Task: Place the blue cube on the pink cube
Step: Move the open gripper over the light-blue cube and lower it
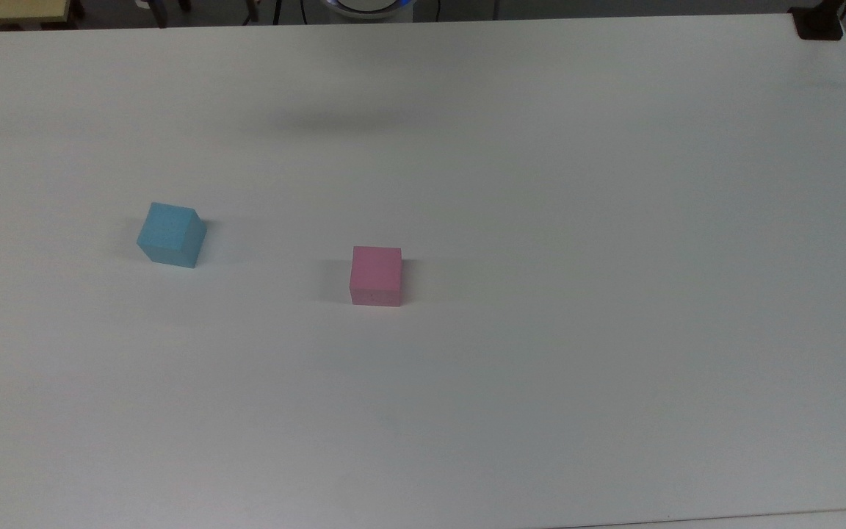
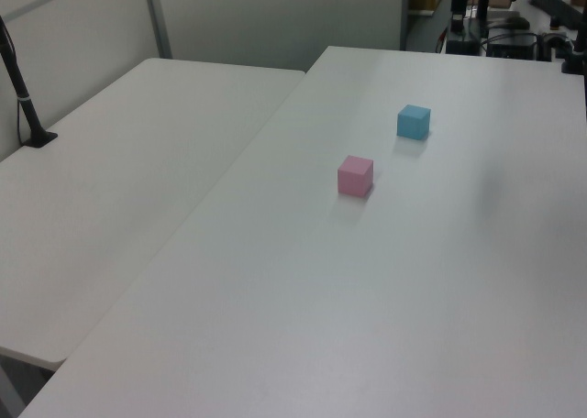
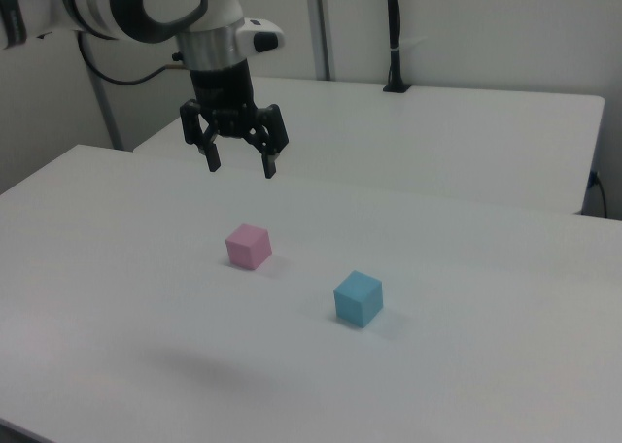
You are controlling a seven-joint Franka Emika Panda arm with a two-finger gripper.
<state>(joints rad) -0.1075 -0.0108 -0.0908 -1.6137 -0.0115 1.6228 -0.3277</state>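
Claw: the gripper [image 3: 242, 162] hangs in the upper left of the right view, fingers spread wide, holding nothing, well above the table [image 3: 466, 365]
Blue cube: the blue cube [image 1: 171, 234] sits left of centre in the top view, flat on the table, well apart from the pink one
Pink cube: the pink cube [image 1: 376, 275] sits near the middle of the top view
Room: bare tabletop all round both cubes, edges far off
Count: one blue cube, one pink cube
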